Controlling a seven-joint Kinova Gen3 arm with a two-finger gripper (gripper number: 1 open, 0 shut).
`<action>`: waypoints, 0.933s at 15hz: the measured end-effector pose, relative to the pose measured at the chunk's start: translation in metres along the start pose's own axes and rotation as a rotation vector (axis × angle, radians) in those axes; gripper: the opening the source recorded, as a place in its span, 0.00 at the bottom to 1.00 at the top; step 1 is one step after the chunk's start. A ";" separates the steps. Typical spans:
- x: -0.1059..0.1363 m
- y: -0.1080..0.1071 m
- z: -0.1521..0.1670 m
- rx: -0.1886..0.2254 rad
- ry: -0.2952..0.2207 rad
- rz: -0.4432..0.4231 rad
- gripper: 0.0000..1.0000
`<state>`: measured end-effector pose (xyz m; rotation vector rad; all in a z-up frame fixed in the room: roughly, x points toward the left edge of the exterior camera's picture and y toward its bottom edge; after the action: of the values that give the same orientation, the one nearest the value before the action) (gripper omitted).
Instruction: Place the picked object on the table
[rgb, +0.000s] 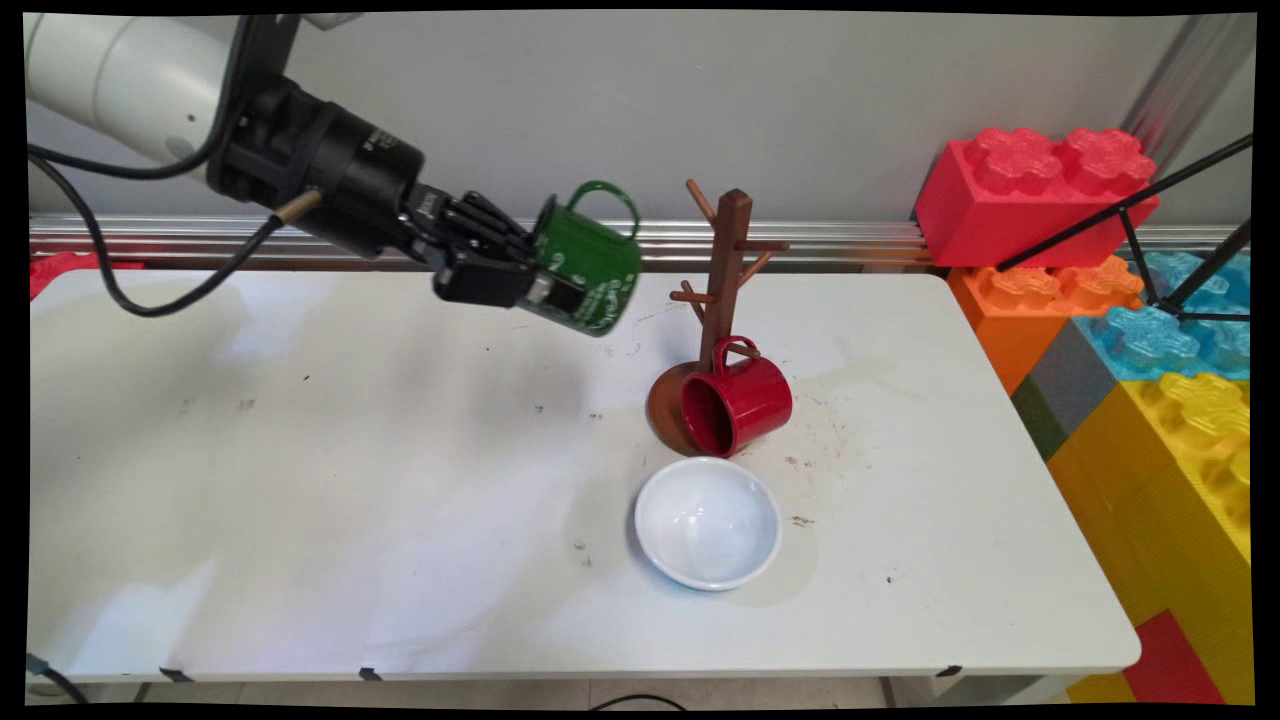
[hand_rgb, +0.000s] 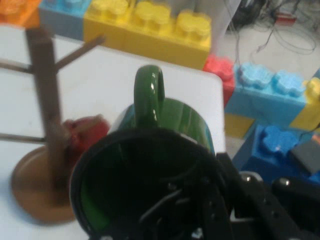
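My gripper (rgb: 545, 285) is shut on the rim of a green mug (rgb: 590, 265), held in the air on its side with the handle pointing up, left of a brown wooden mug tree (rgb: 728, 262). In the hand view the green mug (hand_rgb: 165, 130) fills the centre, its dark mouth toward the camera, with one finger inside it. The mug tree (hand_rgb: 44, 90) stands to the left there. A red mug (rgb: 740, 400) hangs tilted on a low peg of the tree, resting over its round base. The red mug (hand_rgb: 85, 132) shows beside the trunk.
A white bowl (rgb: 708, 520) sits on the white table (rgb: 300, 480) in front of the tree. Large toy bricks, red (rgb: 1030, 190), orange, blue and yellow (rgb: 1170, 470), stack along the table's right side. A metal rail runs along the back edge.
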<state>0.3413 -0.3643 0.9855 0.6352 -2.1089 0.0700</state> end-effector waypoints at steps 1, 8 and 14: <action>-0.002 -0.004 -0.005 0.014 -0.026 0.018 0.00; -0.013 -0.034 -0.030 0.118 -0.201 0.164 0.00; -0.018 -0.056 -0.030 0.211 -0.352 0.281 0.00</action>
<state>0.3986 -0.3965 0.9785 0.4950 -2.5454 0.3645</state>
